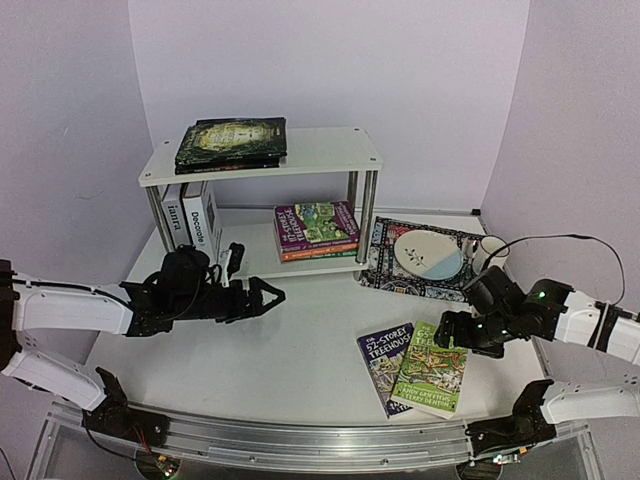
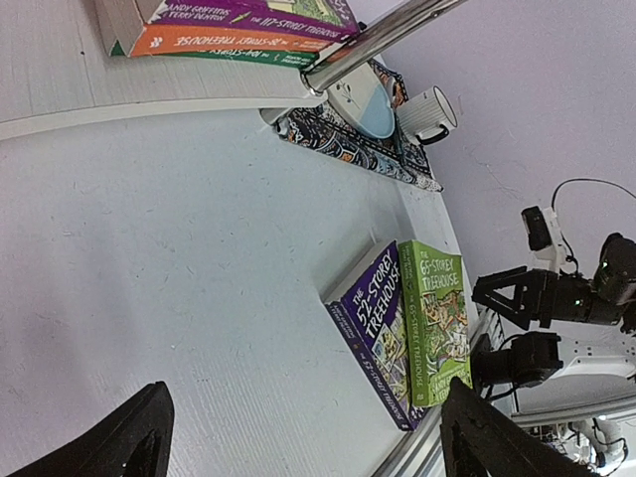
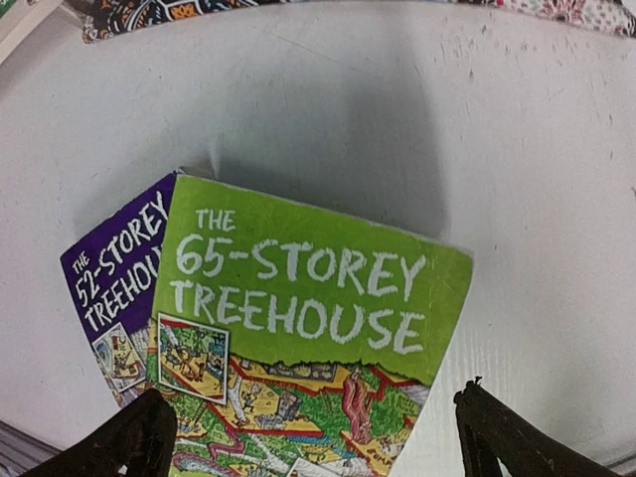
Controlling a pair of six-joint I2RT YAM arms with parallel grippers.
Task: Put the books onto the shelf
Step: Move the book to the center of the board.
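Observation:
The white shelf (image 1: 330,150) stands at the back. Dark books (image 1: 232,142) lie on its top board; two white hardbacks (image 1: 190,215) stand on the lower board beside a stack of colourful paperbacks (image 1: 316,230). A green "65-Storey Treehouse" book (image 1: 432,368) lies on the table, overlapping a purple "52-Storey Treehouse" book (image 1: 378,352). My right gripper (image 3: 313,427) hovers open just above the green book (image 3: 308,298), jaws astride its width, with the purple one (image 3: 114,268) to its left. My left gripper (image 1: 275,296) is open and empty in front of the shelf, apart from both books (image 2: 383,333).
A dark patterned mat (image 1: 385,270) right of the shelf carries a plate (image 1: 427,252); a white mug (image 1: 487,255) stands beside it. A chrome shelf post (image 2: 378,40) is near the left arm. A metal rail (image 1: 300,440) runs along the near edge.

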